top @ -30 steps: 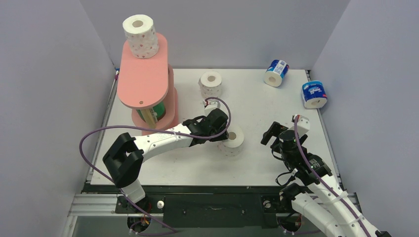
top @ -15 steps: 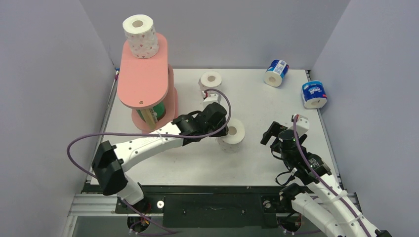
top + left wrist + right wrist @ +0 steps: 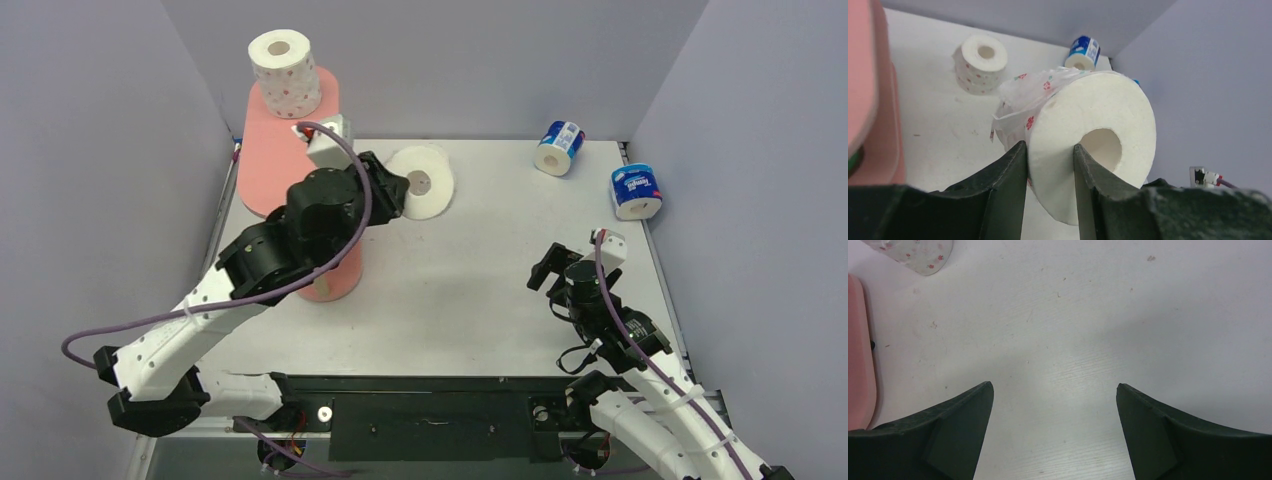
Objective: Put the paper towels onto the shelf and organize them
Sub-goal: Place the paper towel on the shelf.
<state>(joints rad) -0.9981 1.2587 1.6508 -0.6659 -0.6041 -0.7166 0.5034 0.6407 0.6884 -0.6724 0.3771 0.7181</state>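
Observation:
My left gripper (image 3: pixel 397 190) is shut on a white paper towel roll with red dots (image 3: pixel 422 181), one finger inside its core and one outside, and holds it in the air right of the salmon-pink shelf (image 3: pixel 268 160). In the left wrist view the gripper (image 3: pixel 1049 145) pinches the roll's wall (image 3: pixel 1083 130). A second red-dot roll (image 3: pixel 285 72) stands on the shelf's top board. A third (image 3: pixel 980 62) stands on the table behind, hidden in the top view. Two blue-white rolls (image 3: pixel 558 147) (image 3: pixel 636 191) lie at the back right. My right gripper (image 3: pixel 547 268) is open and empty over bare table.
Grey walls close in the table on the left, back and right. My left arm crosses in front of the shelf's lower tiers and hides them. The right wrist view shows the shelf's base edge (image 3: pixel 858 350) and the standing red-dot roll (image 3: pixel 913 252).
My left arm has lifted the red-dot roll off the middle of the table and carried it up and back toward the shelf. The right arm has not moved.

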